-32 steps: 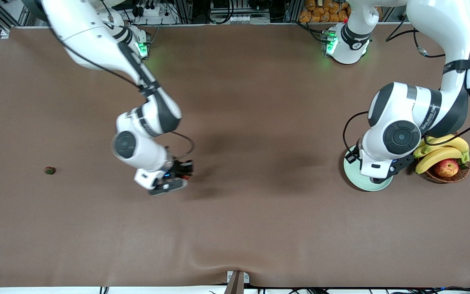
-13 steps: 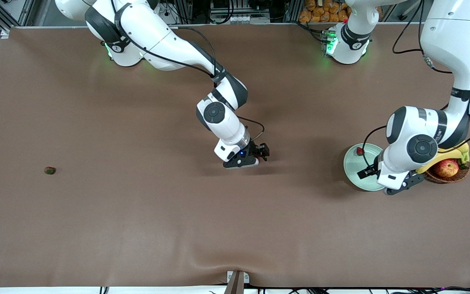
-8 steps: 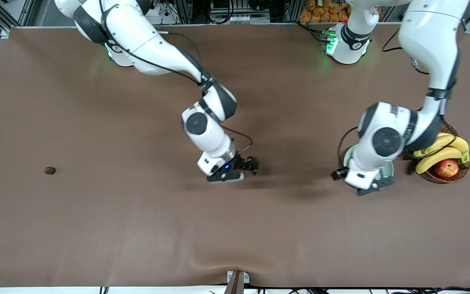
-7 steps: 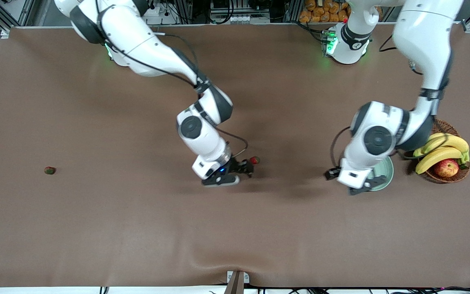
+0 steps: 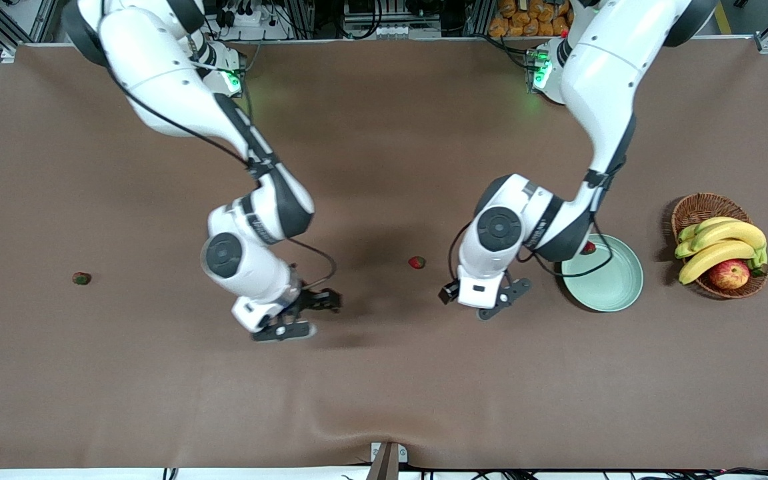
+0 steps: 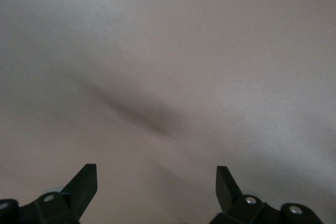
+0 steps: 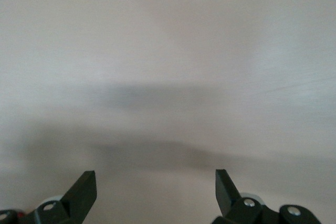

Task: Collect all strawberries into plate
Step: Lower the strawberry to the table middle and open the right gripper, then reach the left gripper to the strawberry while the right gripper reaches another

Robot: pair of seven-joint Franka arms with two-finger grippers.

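One strawberry (image 5: 416, 263) lies on the brown table between the two grippers. A second strawberry (image 5: 81, 278) lies alone toward the right arm's end. A third strawberry (image 5: 589, 249) sits in the pale green plate (image 5: 607, 288) at its rim, partly covered by the left arm. My left gripper (image 5: 501, 300) (image 6: 155, 170) hangs open and empty over bare table, between the plate and the middle strawberry. My right gripper (image 5: 327, 303) (image 7: 155, 174) is open and empty over bare table, apart from the middle strawberry. Both wrist views show only the table.
A wicker basket (image 5: 697, 207) with bananas (image 5: 724, 243) and an apple (image 5: 729, 273) stands beside the plate at the left arm's end. A ridge in the table cover runs near the front edge (image 5: 384, 433).
The right gripper let go of a strawberry on the middle of the table and drew back toward its own end. The left arm swung off the plate toward the middle, uncovering the plate.
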